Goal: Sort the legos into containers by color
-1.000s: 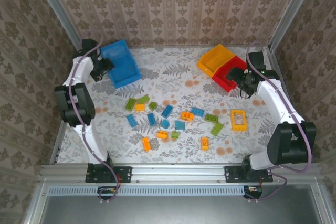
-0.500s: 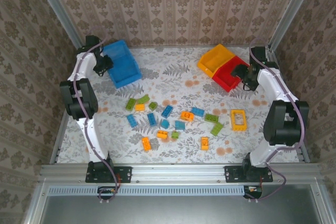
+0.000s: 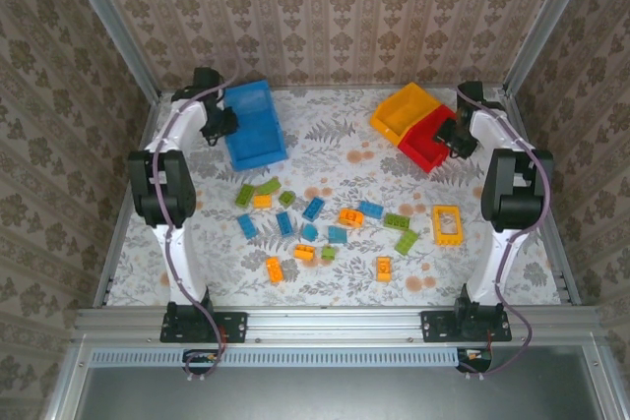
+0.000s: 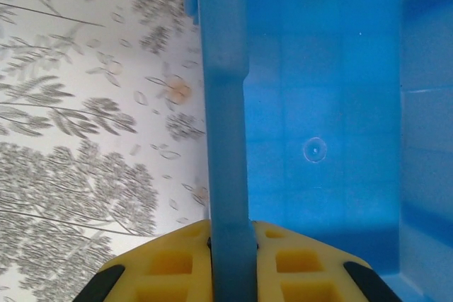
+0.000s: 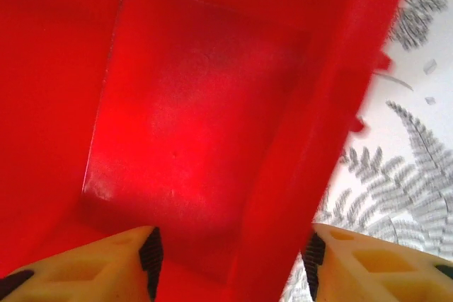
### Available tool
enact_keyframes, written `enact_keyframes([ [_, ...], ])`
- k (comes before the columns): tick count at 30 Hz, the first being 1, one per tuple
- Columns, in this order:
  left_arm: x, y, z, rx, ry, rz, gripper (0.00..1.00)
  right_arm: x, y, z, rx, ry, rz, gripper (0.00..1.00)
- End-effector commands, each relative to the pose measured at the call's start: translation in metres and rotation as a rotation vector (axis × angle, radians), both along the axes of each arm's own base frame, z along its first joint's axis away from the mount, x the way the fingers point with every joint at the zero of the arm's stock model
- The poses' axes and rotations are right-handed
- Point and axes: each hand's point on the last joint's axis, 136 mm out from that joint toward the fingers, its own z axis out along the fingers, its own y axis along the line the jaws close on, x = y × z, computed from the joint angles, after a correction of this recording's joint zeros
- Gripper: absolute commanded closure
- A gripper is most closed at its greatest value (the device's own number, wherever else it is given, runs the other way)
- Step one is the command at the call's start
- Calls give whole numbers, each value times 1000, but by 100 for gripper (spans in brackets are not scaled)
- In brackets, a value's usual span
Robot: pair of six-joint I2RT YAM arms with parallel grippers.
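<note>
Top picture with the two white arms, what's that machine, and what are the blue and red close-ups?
It's two robot arms bolted to a table, filmed from above. Small legos in orange, blue and green lie in the middle; a blue bin, yellow bin and red bin sit at the back. The close-ups come from a camera on each wrist. The left tool pinches the blue bin's wall. The right tool straddles the red bin's wall, with a gap on one side.
</note>
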Motion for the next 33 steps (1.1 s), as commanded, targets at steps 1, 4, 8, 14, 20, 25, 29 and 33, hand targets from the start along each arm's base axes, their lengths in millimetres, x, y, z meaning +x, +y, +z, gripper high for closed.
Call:
enact_keyframes([
  [1, -25, -27, -7, 9, 56, -101, 100, -2, -10, -5, -68, 69, 52, 52],
  [4, -38, -47, -7, 13, 62, -154, 100, -3, -11, -7, -131, 103, 110, 66],
  [8, -55, -68, -9, 17, 78, -208, 100, -4, 1, -5, -205, 120, 210, 78],
  [14, -93, -95, -17, 10, 122, -270, 100, -17, 32, 2, -269, 102, 330, 84],
  [20, -128, -108, -17, -16, 140, -290, 100, -43, 60, 8, -280, 79, 424, 87],
  [25, -116, -96, -12, -1, 128, -232, 100, -53, 72, 10, -257, 33, 481, 87],
  [29, -91, -88, -7, 22, 108, -204, 100, -44, 81, 6, -222, 21, 522, 87],
  [33, -66, -91, -4, 35, 88, -223, 100, -28, 92, 2, -198, 7, 557, 87],
])
